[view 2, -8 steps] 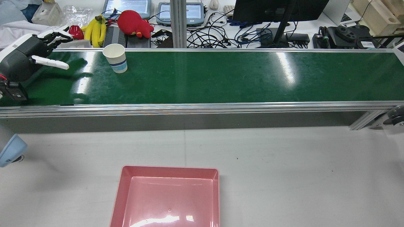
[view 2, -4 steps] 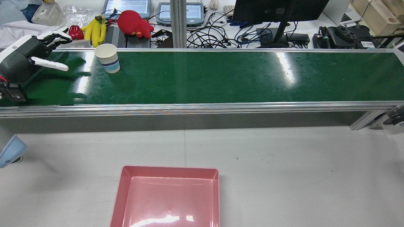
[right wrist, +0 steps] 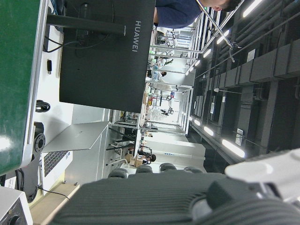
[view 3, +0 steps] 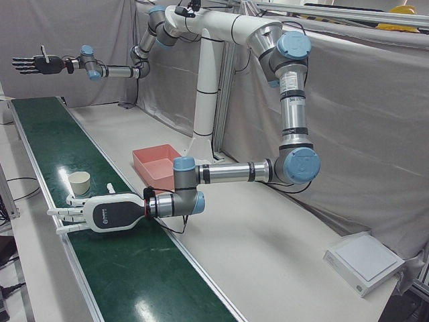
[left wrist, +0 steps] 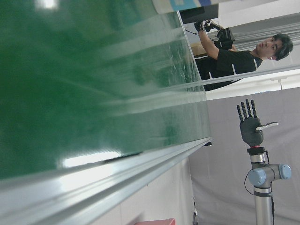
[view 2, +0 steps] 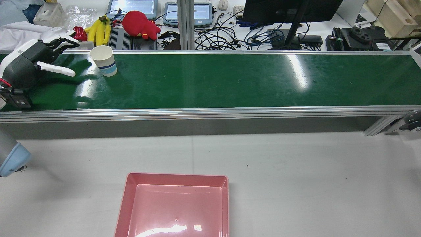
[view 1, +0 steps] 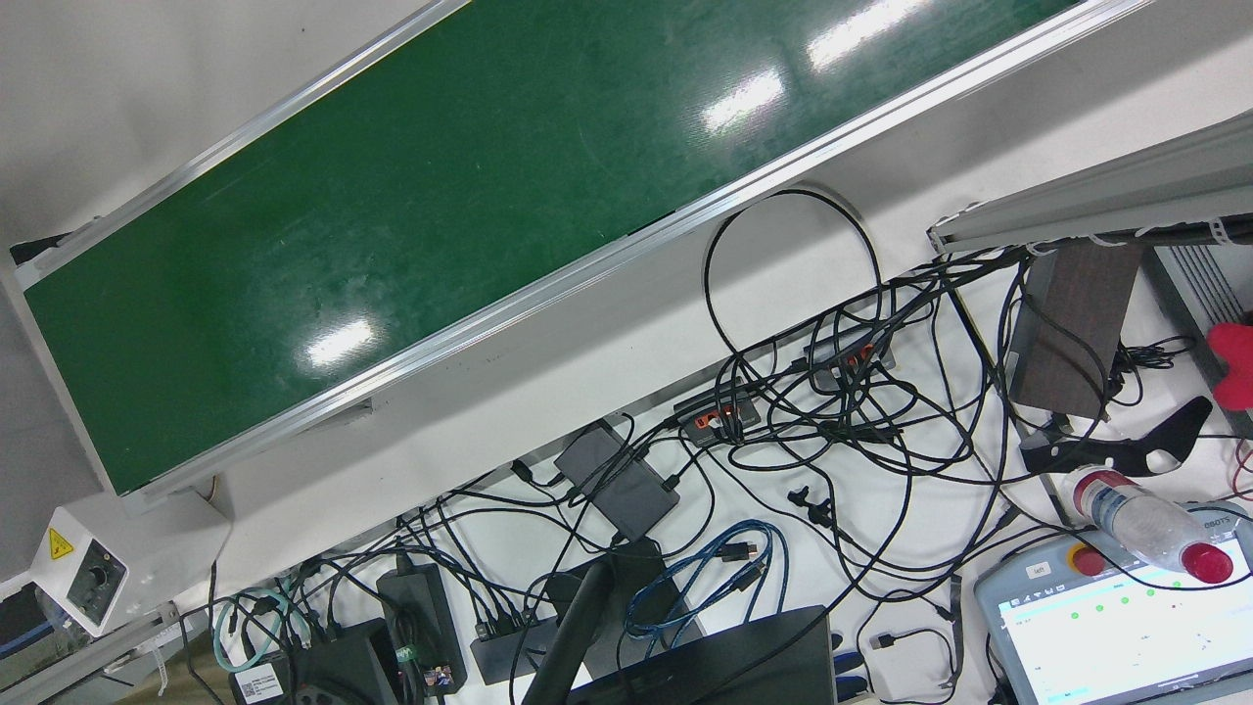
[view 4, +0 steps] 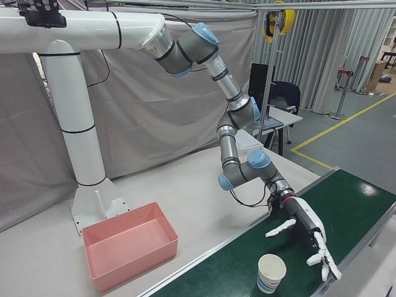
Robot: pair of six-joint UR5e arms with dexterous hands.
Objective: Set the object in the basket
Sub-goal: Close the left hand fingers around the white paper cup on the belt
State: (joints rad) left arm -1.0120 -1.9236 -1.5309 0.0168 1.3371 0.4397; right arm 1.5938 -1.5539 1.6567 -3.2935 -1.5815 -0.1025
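A white paper cup [view 2: 103, 61] with a blue band stands upright on the green conveyor belt [view 2: 230, 79], near its left end and far edge. My left hand [view 2: 37, 61] hovers low over the belt just left of the cup, open, fingers spread toward it and apart from it. The right-front view shows the same cup [view 4: 271, 273] beside the left hand [view 4: 309, 238]. The pink basket [view 2: 126, 197] sits on the white table, nearer than the belt. My right hand [view 3: 35, 64] is held high beyond the belt's far end, open and holding nothing.
Bananas [view 2: 100, 29], a red plush toy [view 2: 139, 23], tablets, cables and a monitor [view 2: 289, 10] crowd the desk behind the belt. A person [left wrist: 234, 51] stands beyond the belt. Aluminium rails edge the belt. White tabletop [view 2: 296, 171] lies between belt and basket.
The cup has travelled left along the belt, closing most of the gap to my left hand. The left hand has shifted slightly right and stays open.
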